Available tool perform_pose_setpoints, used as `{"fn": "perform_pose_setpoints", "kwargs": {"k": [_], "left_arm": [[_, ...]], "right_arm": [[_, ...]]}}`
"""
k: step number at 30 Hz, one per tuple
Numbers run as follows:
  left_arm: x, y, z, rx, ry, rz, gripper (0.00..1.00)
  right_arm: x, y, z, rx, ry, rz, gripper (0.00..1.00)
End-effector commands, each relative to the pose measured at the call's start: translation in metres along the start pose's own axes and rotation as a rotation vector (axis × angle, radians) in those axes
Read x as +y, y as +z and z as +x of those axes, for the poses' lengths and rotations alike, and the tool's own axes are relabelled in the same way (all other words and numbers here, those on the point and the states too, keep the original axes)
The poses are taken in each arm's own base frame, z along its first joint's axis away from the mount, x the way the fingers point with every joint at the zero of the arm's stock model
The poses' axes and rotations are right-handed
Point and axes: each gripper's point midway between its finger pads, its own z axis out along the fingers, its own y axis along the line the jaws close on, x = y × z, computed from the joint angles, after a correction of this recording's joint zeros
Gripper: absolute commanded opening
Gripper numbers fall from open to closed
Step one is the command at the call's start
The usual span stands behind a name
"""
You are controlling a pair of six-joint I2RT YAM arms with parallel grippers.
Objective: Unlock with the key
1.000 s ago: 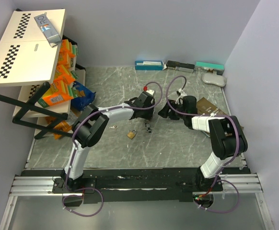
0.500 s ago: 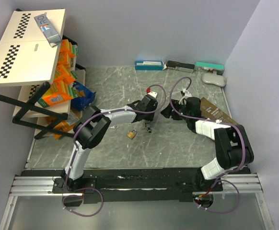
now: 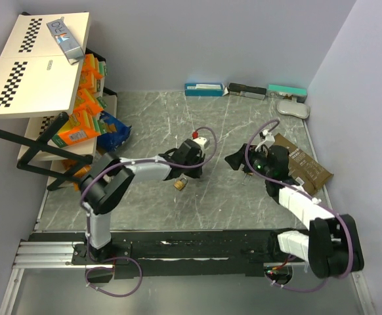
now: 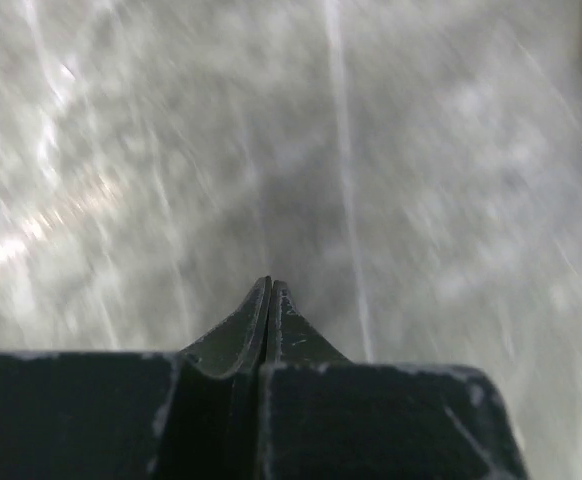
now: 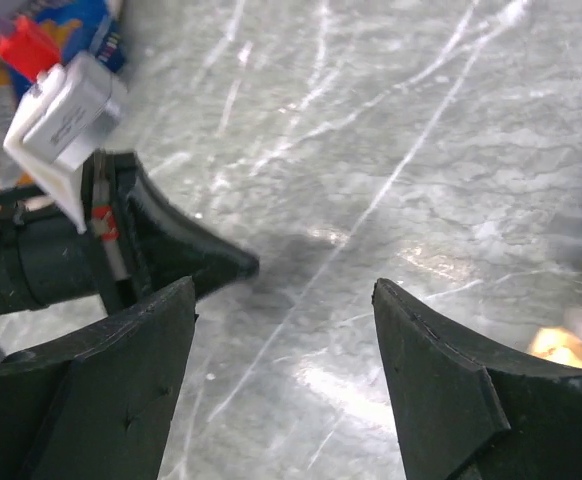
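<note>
Left gripper (image 4: 269,290): jaws pressed shut, nothing visible between them.
Right gripper (image 5: 283,290): jaws spread wide, empty.
Padlock (image 3: 181,184): on the table (image 3: 256,203), just beside the shut jaws and well apart from the wide ones.
Key: not made out.
Handling: probably thin, stiff, light metal that slides on stone; pinch the bow and leave the blade free.
Writing: silver pouch (image 3: 65,38) carries large, readable letters; brown packet (image 3: 309,169) carries print too small to read.
</note>
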Motion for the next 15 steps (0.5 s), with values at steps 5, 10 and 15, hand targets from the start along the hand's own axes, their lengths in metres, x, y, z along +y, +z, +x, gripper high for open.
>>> {"fn": "perform_pose_setpoints", "kwargs": {"k": [5, 10, 15], "left_arm": [[-0.055, -0.035, -0.041, -0.107, 0.077, 0.313, 0.10], [-0.063, -0.034, -0.047, -0.109, -0.001, 0.342, 0.60], [-0.060, -0.053, -0.066, -0.153, -0.051, 0.310, 0.91]], "right_arm": [[-0.003, -0.028, -0.029, -0.093, 0.026, 0.097, 0.81], [-0.040, -0.034, -0.014, -0.006, 0.023, 0.290, 0.82], [-0.084, -0.038, 0.006, 0.101, 0.021, 0.522, 0.78]]}}
